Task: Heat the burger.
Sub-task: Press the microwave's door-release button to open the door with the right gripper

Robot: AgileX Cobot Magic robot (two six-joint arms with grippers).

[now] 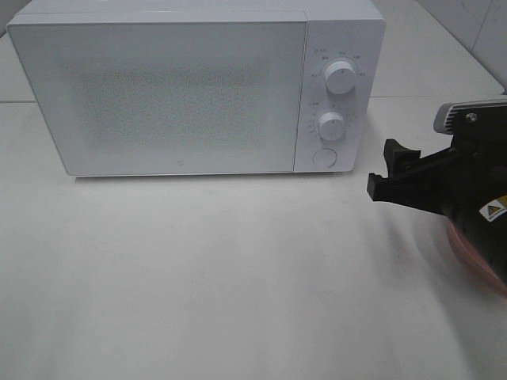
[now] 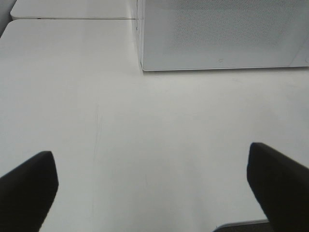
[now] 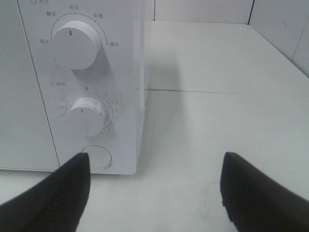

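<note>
Exterior high, layout: the white microwave (image 1: 198,87) stands at 11 o'clock on the counter (image 1: 198,277), door shut, its control panel on the side toward 1 o'clock.
Exterior high, right hand: the right hand (image 1: 383,170) reaches in from 3 o'clock, jaws parted, nothing between them.
Exterior high, plate: a sliver of pink plate (image 1: 475,257) shows at 4 o'clock, mostly covered by the arm.
Exterior high, burger: not visible; if it sits on that plate, the arm hides it.
Left wrist, hand: the left hand (image 2: 152,193) is spread fully wide and holds nothing; bare counter lies under it and the microwave's door corner is ahead.
Right wrist, hand: the right hand (image 3: 157,193) is well open and empty, pointing at the panel.
Right wrist, controls: upper knob (image 3: 75,41), lower knob (image 3: 87,116) and round door button (image 3: 96,157), the button just beyond one finger (image 3: 58,193).
Handling, judged: a burger is probably light, soft and easily squashed, with a glossy bun and layers that slide; carrying it by the plate rim looks safer than pinching the bun.
View differences: only the exterior shows the plate; only the right wrist shows the dial markings legibly; only the left wrist shows the left hand.
</note>
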